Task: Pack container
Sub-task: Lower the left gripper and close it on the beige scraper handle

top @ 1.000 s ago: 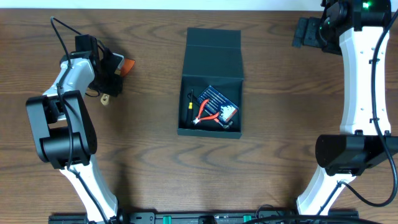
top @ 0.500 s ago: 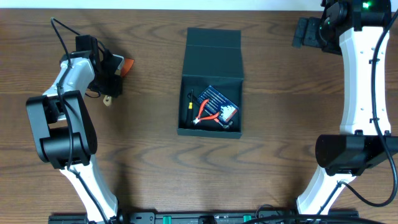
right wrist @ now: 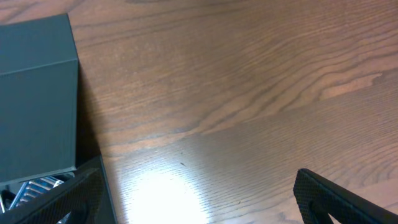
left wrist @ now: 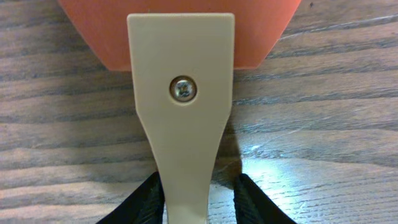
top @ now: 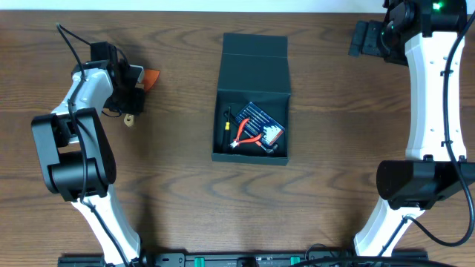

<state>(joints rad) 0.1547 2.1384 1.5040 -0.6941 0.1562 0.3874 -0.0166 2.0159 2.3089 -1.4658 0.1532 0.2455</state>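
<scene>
Left gripper's (left wrist: 199, 208) jaws sat narrow either side of a scraper's (left wrist: 183, 112) tan handle; a firm grip could not be confirmed. Pickup looked the step in hand, next needing a clean lift and carry to the open container (top: 249, 100) mid-tabletop (top: 178, 185), which held pliers (top: 249, 133) and a drill-bit case (top: 265, 121). Right gripper (right wrist: 199, 205) gaped wide, empty. Little of the room showed.

Brown wood-grain table (top: 178, 208), dark open container (top: 252, 67) at centre, orange-bladed scraper (left wrist: 180, 93) toward its left.
</scene>
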